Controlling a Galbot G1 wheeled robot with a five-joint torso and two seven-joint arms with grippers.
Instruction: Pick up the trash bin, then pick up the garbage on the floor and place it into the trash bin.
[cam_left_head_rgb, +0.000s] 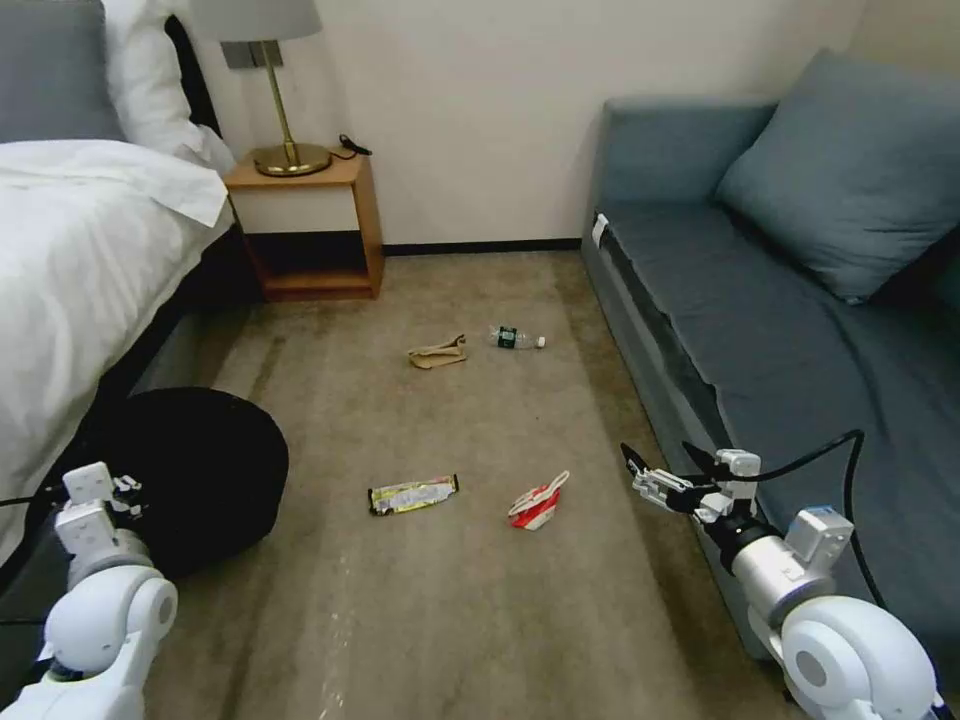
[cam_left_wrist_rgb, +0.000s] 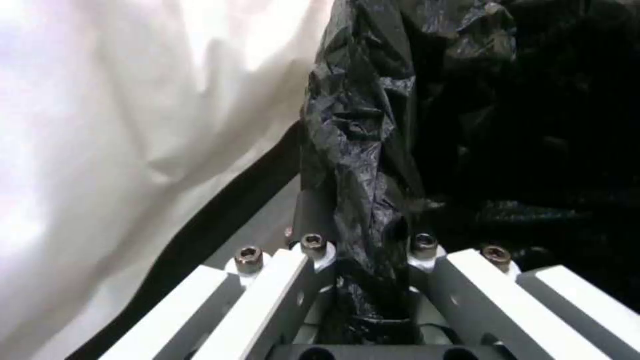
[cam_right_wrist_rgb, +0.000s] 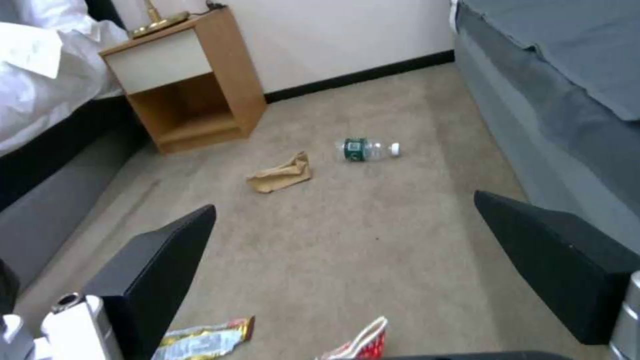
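Clamped on the bin's bag, my left claw sat at the near rim of the trash bin, its fingers pinching a fold of crinkly black plastic between them. That bin hung above the carpet tight against the bed, whose white sheet hung just beside my left claw. Well beyond the bin, against the wall, stood a wooden nightstand with a brass lamp on top.

Between my two claws lay the garbage. A flat yellowish wrapper was nearer the bin, and a crushed red-and-white carton lay just beside it, closer to my right claw. Farther out, a tan crumpled paper and a small clear bottle with a green label lay near each other, well ahead of both claws.

My right claw hung above the carpet, just to the right of the carton, its black fingers spread wide apart and gripping nothing. Close along its right side ran the blue-grey sofa.
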